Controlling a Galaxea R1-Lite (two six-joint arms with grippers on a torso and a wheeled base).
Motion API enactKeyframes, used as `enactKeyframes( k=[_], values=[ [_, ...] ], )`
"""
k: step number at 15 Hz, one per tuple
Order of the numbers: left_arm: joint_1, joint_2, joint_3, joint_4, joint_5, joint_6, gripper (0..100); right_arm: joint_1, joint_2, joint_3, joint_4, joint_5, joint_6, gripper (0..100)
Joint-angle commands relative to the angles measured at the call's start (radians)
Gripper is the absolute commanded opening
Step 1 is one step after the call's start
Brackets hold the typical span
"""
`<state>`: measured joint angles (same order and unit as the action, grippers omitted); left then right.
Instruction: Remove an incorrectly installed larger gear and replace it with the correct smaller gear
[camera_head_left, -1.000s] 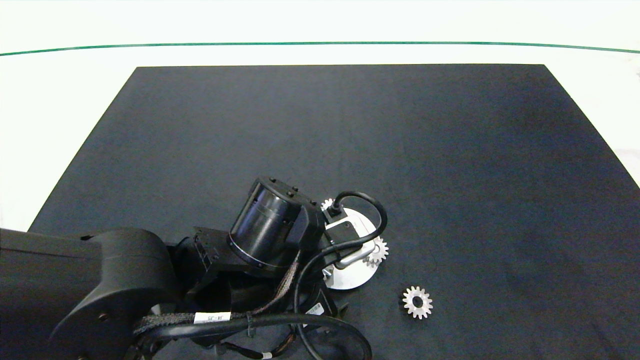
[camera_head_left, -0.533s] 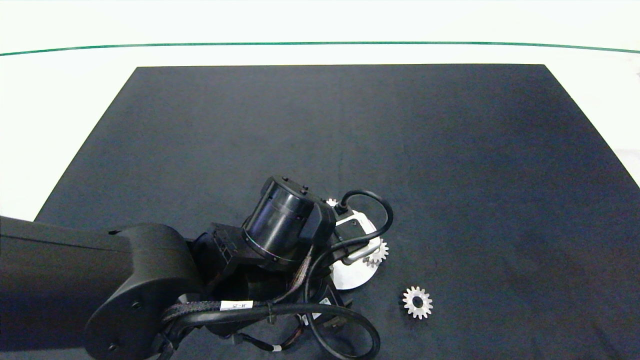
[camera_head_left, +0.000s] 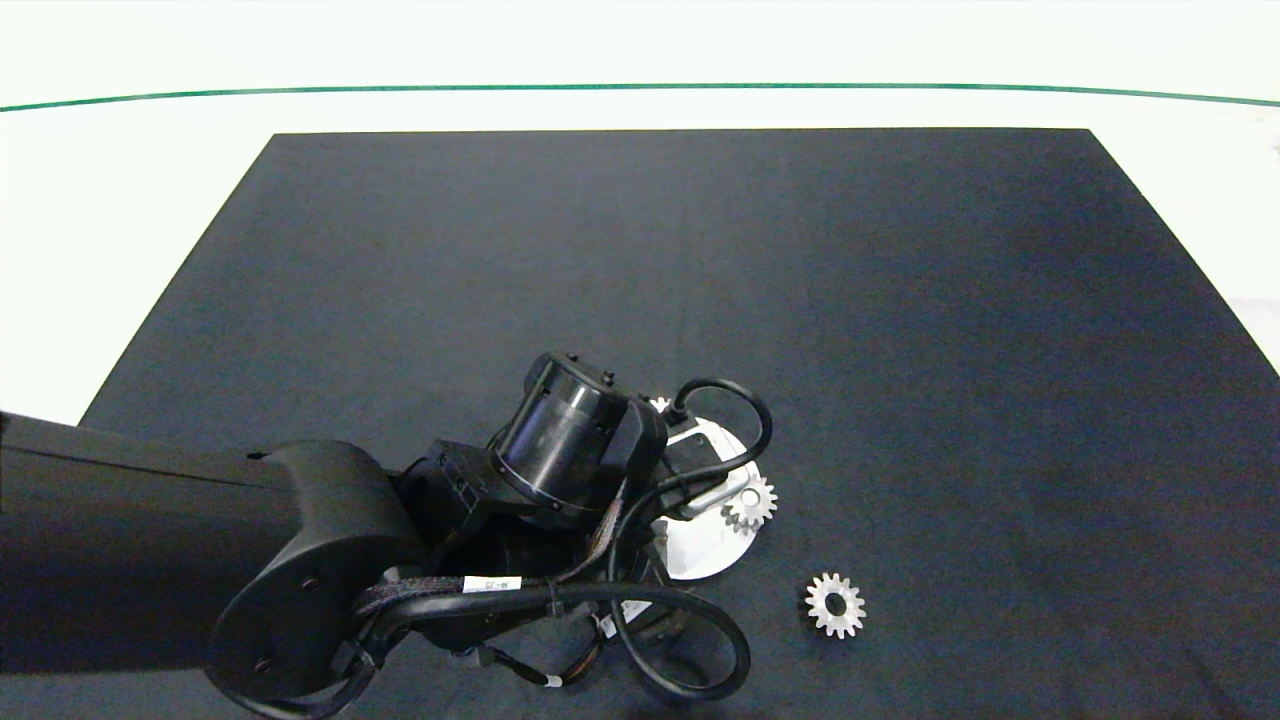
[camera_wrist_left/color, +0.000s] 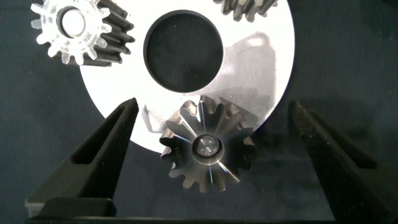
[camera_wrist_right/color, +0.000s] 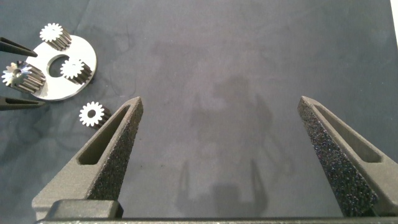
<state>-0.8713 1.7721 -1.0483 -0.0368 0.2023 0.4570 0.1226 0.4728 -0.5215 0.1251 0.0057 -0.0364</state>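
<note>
The larger gear (camera_wrist_left/color: 208, 149), thick with sharp teeth, sits on a peg at the rim of a round silver plate (camera_wrist_left/color: 261, 56). My left gripper (camera_wrist_left/color: 212, 106) is open around it, one dark finger on each side with a gap to the teeth. In the head view the left arm hides this gear. The smaller gear (camera_head_left: 835, 604) lies flat and loose on the black mat, right of the plate (camera_head_left: 705, 550); it also shows in the right wrist view as the smaller gear (camera_wrist_right/color: 92, 113). My right gripper (camera_wrist_right/color: 219, 102) hangs open over bare mat, away from the plate (camera_wrist_right/color: 59, 87), and is outside the head view.
Two more gears stand on the plate, one gear (camera_head_left: 750, 503) at its right edge and another gear (camera_wrist_left/color: 74, 28) beyond the centre hole (camera_wrist_left/color: 183, 50). The black mat (camera_head_left: 900, 300) stretches wide to the back and right, with white table around it.
My left arm has reached further in from the left and its wrist has shifted slightly over the plate. The gears have not moved.
</note>
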Motion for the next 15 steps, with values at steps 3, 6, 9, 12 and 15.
enactKeyframes(
  k=[3,6,9,12,15],
  values=[
    [-0.002,-0.003,0.001,0.0,0.002,0.003,89,0.0,0.0,0.0,0.001,0.0,0.0,100],
    [-0.002,-0.003,0.005,0.002,0.002,0.005,83,0.0,-0.002,0.0,0.001,0.0,0.0,100],
    [-0.002,-0.002,0.008,0.002,0.002,0.003,77,0.0,-0.002,0.0,0.001,0.0,0.0,100],
    [0.0,0.0,0.005,0.002,0.002,0.005,71,0.0,-0.002,0.0,0.001,0.0,0.0,100],
    [0.0,-0.002,0.01,0.002,0.002,0.005,65,0.0,-0.002,0.001,0.001,0.0,0.0,100]
  ],
)
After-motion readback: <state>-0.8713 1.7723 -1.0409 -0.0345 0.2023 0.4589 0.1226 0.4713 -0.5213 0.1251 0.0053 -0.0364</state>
